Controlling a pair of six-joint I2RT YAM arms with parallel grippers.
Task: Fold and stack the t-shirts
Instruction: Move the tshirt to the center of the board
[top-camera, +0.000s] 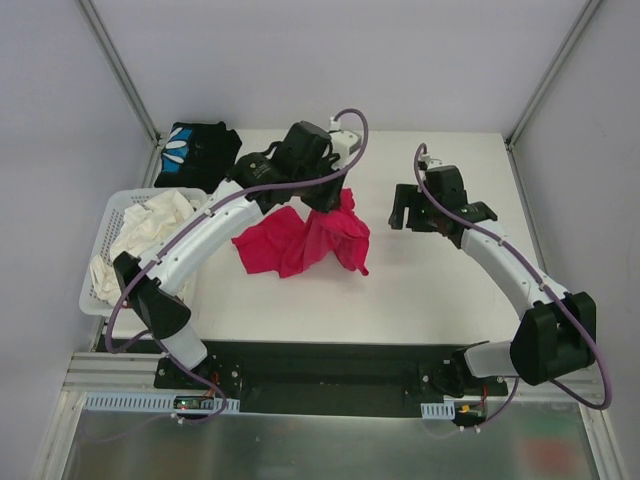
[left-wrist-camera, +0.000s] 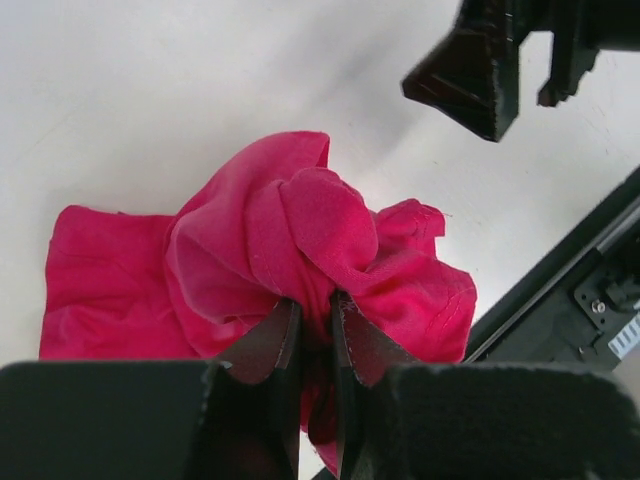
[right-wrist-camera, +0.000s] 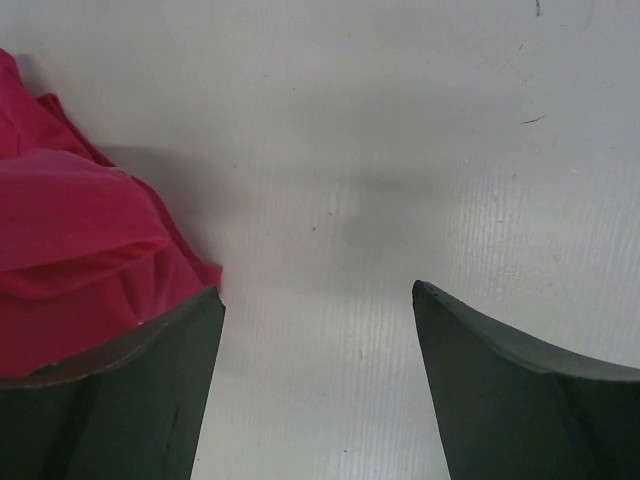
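A crumpled pink-red t-shirt lies mid-table. My left gripper is shut on a bunched fold of it at its far edge, and the cloth hangs from the jaws. In the left wrist view the shirt fills the middle and my fingers pinch it. My right gripper is open and empty, hovering just right of the shirt. In the right wrist view its gripper is over bare table with the shirt's edge at the left. A folded black shirt lies at the far left.
A white basket at the left edge holds cream-white shirts. The table's near edge borders a black rail with the arm bases. Grey walls and frame posts stand around the table.
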